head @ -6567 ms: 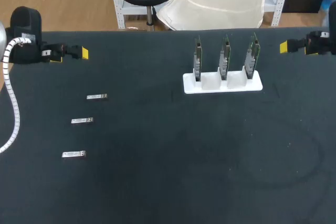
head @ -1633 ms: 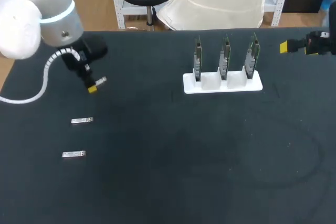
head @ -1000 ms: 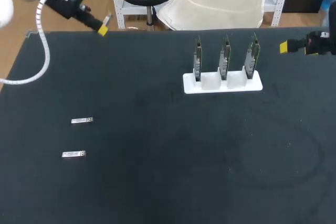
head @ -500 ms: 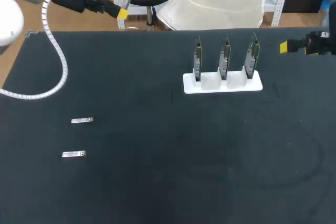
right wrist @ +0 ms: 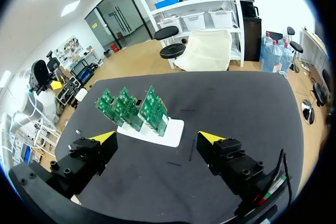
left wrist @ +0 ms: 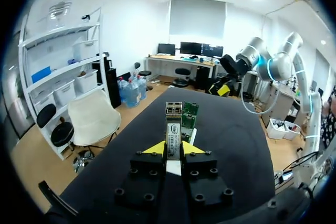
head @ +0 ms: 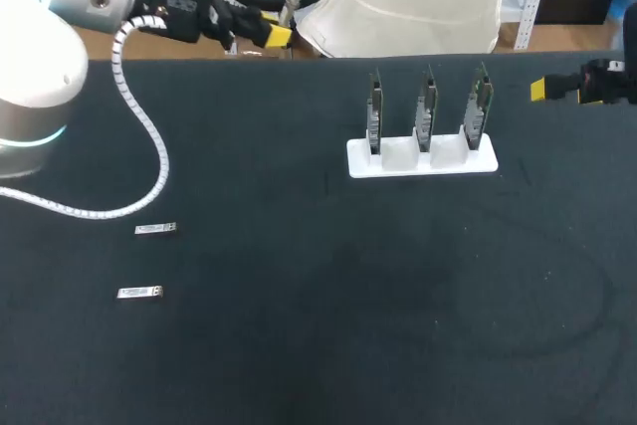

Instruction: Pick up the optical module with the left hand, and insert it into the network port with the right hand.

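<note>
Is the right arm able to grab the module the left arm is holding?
Probably yes. The module sticks out past the left gripper's tips, so a bare end is free to grip. The right gripper is open, and nothing seems to stand between them; the boards sit lower down.

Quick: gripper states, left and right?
Left gripper: shut on the module.
Right gripper: open, empty.

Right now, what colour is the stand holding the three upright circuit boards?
White. The rectangular plastic stand shows best in the head view.
</note>
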You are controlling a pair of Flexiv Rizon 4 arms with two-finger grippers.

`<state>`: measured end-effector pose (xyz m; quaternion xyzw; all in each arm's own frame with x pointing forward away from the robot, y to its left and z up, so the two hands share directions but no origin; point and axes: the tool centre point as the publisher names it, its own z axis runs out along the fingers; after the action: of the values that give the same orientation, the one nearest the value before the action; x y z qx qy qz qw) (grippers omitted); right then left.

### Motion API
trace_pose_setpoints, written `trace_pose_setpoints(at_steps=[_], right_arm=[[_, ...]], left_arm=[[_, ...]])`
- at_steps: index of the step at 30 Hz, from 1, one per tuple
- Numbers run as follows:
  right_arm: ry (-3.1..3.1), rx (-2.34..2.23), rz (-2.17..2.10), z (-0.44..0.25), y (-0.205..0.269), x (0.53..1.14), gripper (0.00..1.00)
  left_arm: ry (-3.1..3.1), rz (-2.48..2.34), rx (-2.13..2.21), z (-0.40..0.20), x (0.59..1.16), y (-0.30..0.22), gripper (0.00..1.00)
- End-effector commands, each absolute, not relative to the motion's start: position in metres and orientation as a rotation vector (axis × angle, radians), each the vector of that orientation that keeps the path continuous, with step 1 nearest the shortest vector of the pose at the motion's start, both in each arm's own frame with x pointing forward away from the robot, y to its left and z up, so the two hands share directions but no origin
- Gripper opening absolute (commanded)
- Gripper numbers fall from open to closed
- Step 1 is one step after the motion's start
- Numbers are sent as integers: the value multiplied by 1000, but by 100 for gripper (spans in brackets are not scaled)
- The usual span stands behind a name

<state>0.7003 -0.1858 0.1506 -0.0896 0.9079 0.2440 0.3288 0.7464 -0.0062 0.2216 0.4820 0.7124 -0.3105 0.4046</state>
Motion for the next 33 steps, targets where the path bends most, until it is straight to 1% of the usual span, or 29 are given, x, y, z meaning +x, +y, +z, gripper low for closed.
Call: trace_pose_setpoints(at_steps=[1, 17, 33], right_arm=[[2376, -231, 633, 151, -185, 700, 100], [2376, -231, 633, 151, -185, 700, 100], [2376, -231, 633, 151, -185, 700, 100]], left_arm=[[1664, -880, 1191, 216, 754, -22, 0], [1538, -1025, 1319, 209, 747, -84, 0], [1487, -1115, 1315, 199, 755, -111, 0]])
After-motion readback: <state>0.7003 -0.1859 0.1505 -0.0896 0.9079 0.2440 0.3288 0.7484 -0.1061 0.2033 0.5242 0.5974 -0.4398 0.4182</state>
